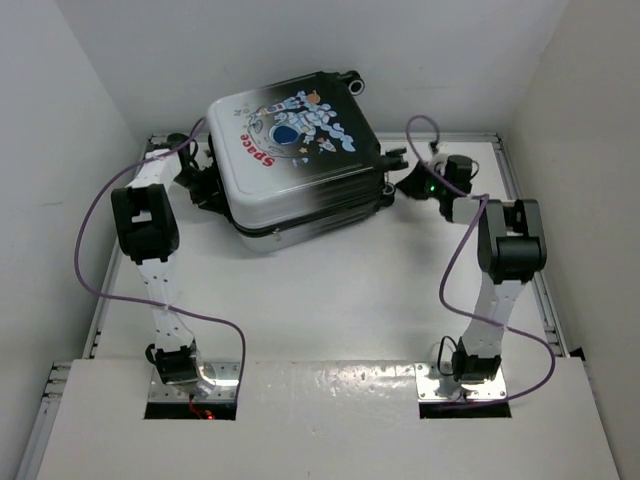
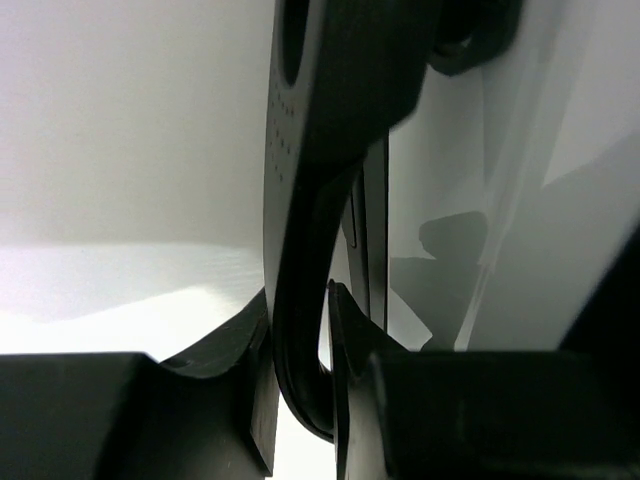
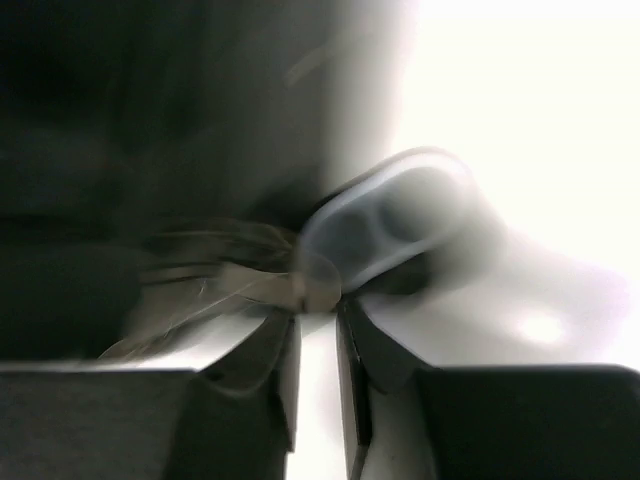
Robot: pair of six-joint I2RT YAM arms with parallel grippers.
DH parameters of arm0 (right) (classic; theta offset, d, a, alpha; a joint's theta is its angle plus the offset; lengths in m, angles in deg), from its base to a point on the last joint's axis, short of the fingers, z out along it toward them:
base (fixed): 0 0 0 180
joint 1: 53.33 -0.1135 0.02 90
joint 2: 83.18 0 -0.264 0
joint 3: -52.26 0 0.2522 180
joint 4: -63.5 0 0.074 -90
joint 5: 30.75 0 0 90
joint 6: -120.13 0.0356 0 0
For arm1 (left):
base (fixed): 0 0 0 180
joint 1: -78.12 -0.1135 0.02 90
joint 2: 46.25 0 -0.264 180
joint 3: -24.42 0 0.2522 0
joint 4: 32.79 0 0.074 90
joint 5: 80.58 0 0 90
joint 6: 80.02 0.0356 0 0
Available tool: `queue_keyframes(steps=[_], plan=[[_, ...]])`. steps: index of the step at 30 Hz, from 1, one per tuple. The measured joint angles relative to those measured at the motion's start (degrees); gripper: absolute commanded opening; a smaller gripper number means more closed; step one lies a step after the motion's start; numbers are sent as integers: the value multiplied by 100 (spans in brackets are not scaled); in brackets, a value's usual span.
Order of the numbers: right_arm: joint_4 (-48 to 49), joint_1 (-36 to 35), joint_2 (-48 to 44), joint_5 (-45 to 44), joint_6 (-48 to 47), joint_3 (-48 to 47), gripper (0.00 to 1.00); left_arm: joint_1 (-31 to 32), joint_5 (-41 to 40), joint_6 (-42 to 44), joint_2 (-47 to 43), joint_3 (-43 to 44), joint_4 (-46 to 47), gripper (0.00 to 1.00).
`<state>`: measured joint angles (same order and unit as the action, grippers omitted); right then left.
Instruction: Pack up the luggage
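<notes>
The luggage (image 1: 295,165) lies flat and closed at the back middle of the table, astronaut and red "Space" print facing up. My left gripper (image 1: 208,186) is at its left side. In the left wrist view this gripper (image 2: 298,305) is shut on a curved black handle (image 2: 305,200) of the luggage. My right gripper (image 1: 395,183) is at the luggage's right side. The right wrist view is blurred. There the right gripper (image 3: 318,312) has its jaws almost together, tips empty near a grey rounded part beside the dark shell (image 3: 150,150).
White walls close in the table (image 1: 330,300) at the left, back and right. A raised white ledge (image 1: 320,420) runs along the near edge around the arm bases. Purple cables loop from both arms.
</notes>
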<state>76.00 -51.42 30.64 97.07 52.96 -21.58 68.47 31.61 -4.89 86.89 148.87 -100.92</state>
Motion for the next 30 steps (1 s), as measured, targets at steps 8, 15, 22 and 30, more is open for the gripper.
queue_keyframes(steps=[8,15,22,30], plan=[[1023,1445,1163,-3333,271,-2063,0,-289,-988,647,-109,2,603,0],[1303,1342,1139,-2291,391,-2009,19,-470,-1274,951,-192,-74,984,0],[1226,1102,-251,17,682,741,33,-466,-1117,940,-358,-367,1250,0],[1729,306,-2017,1045,791,2673,38,-481,-942,852,-490,-658,1569,0]])
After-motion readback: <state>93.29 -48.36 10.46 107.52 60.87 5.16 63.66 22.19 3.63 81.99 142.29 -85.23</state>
